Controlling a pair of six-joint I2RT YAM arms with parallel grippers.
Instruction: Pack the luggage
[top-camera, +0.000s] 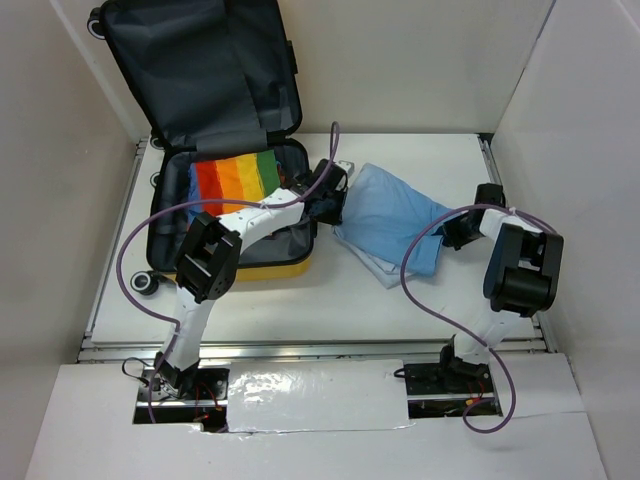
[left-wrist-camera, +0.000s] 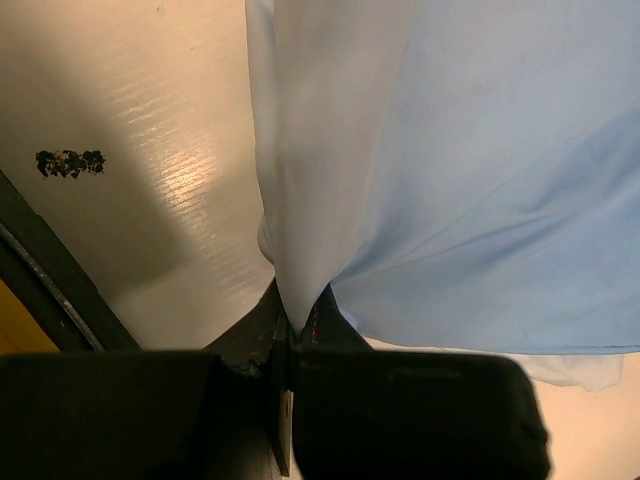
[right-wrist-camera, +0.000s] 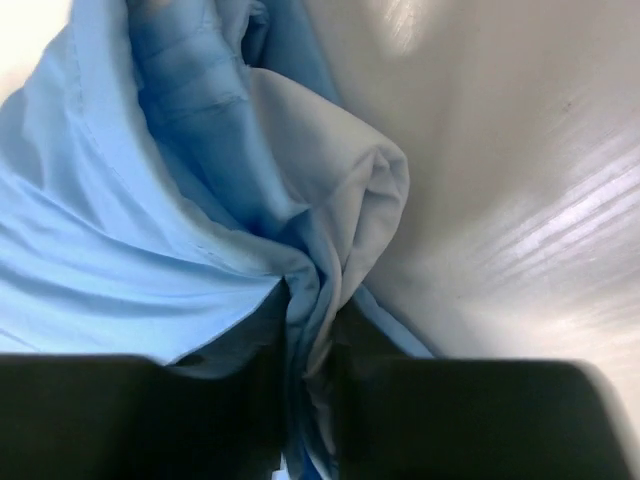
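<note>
Top external: luggage (top-camera: 262, 268) lies open at the table's (top-camera: 330, 310) far left. Hard yellow shell; lid (top-camera: 200, 60) propped upright against the back wall, lined in dark grey fabric. One black wheel (top-camera: 148, 285) shows at the near-left corner. Inside the base lies a folded striped cloth (top-camera: 235, 180) with red, orange, yellow and green bands.

Just right of the case lies a light blue cloth (top-camera: 395, 225), thin, soft and creased, with a paler layer under it.

Left wrist: left gripper (left-wrist-camera: 295, 335) pinched tight on a pulled-up corner of the blue cloth, which fans out from the tips. Table glossy white, with a dark smudge (left-wrist-camera: 70, 162) too blurred to read.

Right wrist: right gripper (right-wrist-camera: 310, 320) narrow, black fingers (right-wrist-camera: 250, 400) bunching a fold of the blue cloth between them
</note>
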